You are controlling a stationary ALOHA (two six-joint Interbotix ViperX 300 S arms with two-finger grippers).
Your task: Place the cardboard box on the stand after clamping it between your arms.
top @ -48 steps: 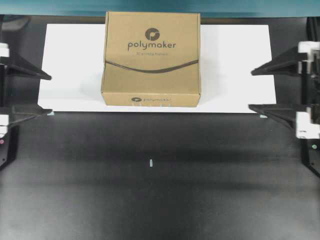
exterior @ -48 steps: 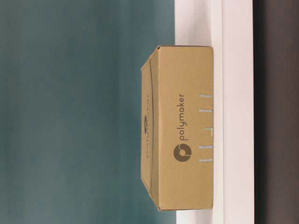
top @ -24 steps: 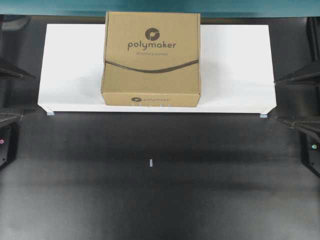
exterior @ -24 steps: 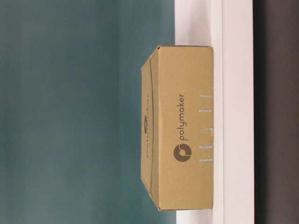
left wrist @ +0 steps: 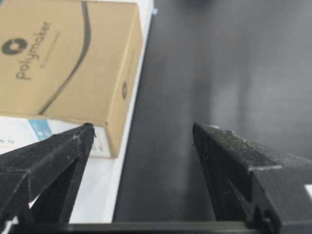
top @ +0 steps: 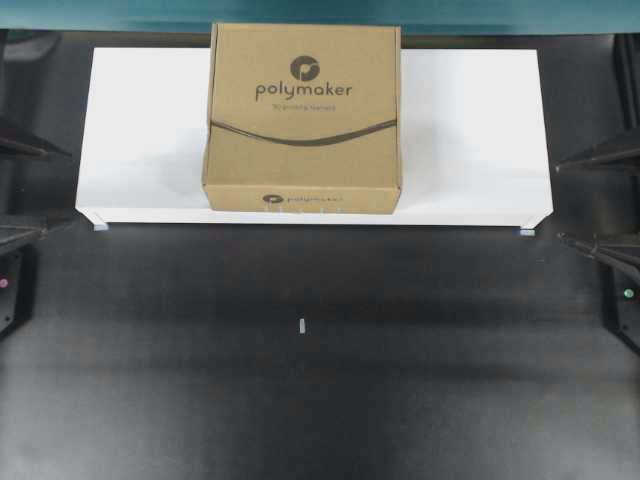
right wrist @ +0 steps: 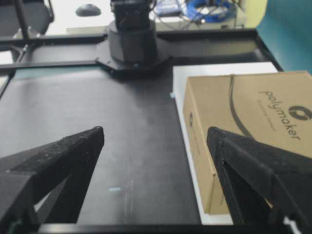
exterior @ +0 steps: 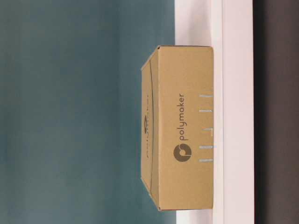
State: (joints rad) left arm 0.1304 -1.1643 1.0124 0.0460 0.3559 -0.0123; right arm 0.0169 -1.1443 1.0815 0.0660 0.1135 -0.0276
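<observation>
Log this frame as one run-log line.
brown cardboard box: on white stand | left gripper: open, clear | right gripper: open, clear | phase: placed

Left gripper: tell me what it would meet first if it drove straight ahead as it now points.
Probably the square brown cardboard box on the low white stand; the open left gripper faces its near corner.

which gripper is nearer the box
Left, slightly. The left gripper sits off the stand's left end; the right gripper sits off its right end, farther from the box.
</observation>
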